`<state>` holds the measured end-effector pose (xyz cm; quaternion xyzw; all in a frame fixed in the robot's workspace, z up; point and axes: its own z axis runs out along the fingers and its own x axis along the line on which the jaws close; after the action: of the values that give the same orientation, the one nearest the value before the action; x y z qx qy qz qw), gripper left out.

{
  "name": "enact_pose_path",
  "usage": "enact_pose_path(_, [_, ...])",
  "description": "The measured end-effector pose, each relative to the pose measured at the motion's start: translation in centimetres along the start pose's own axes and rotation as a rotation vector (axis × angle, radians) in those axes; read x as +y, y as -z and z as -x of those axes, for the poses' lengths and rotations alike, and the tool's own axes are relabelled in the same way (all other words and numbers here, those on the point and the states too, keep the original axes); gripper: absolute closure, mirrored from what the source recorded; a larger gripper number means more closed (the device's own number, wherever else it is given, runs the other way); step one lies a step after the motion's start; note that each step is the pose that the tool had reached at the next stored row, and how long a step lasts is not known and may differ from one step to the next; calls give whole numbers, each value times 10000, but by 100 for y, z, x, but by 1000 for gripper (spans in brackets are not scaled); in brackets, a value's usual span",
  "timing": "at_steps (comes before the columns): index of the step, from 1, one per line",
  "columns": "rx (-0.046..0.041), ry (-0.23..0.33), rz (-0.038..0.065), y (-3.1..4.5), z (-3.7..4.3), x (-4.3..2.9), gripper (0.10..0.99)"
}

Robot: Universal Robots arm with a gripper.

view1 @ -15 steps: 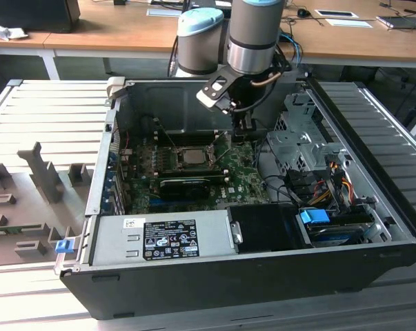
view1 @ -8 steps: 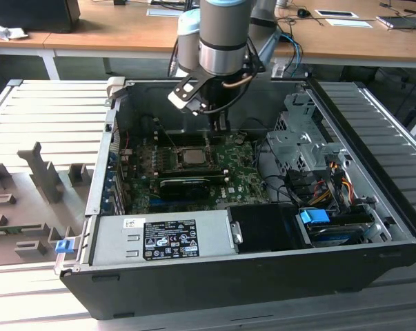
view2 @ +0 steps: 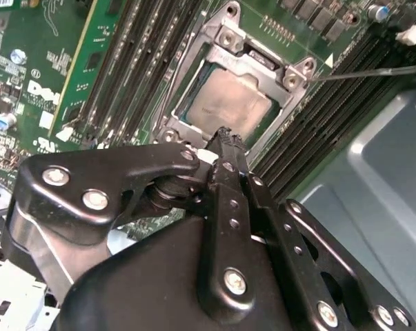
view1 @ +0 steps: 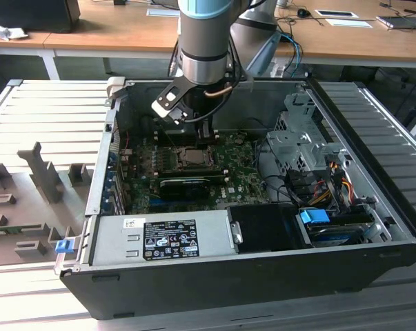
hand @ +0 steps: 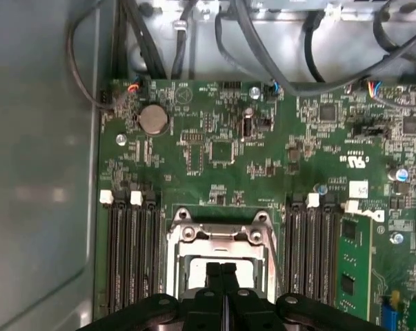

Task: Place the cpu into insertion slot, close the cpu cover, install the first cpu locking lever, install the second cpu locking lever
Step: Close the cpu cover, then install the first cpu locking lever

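The cpu (view2: 228, 103), a pale metallic square, lies in the insertion slot (view2: 167, 129) on the green board. The silver cpu cover (view2: 290, 77) lies flat around the chip. A thin lever rod (view2: 373, 70) sticks out from the socket's corner over the memory slots. My gripper (view2: 225, 138) is shut, its black fingertips pressed together right over the edge of the chip, with nothing between them. In the first wrist view the gripper (hand: 221, 270) hangs over the cover (hand: 218, 238). In the exterior view the gripper (view1: 206, 140) stands just behind the socket (view1: 192, 157).
The open computer case (view1: 373, 207) holds a black finned card (view1: 187, 185) in front of the socket, a power supply (view1: 159, 238) at the front, and drive bays with cables (view1: 318, 186) on the exterior view's right. Memory slots (hand: 128, 255) flank the socket.
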<state>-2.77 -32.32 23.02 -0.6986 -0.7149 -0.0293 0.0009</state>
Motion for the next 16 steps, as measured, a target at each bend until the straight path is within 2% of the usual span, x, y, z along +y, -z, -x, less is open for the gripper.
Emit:
enact_pose_path(13, [1,0,-6,2,-3,-126,980])
enact_pose_path(16, [2,0,-6,58,-6,-124,980])
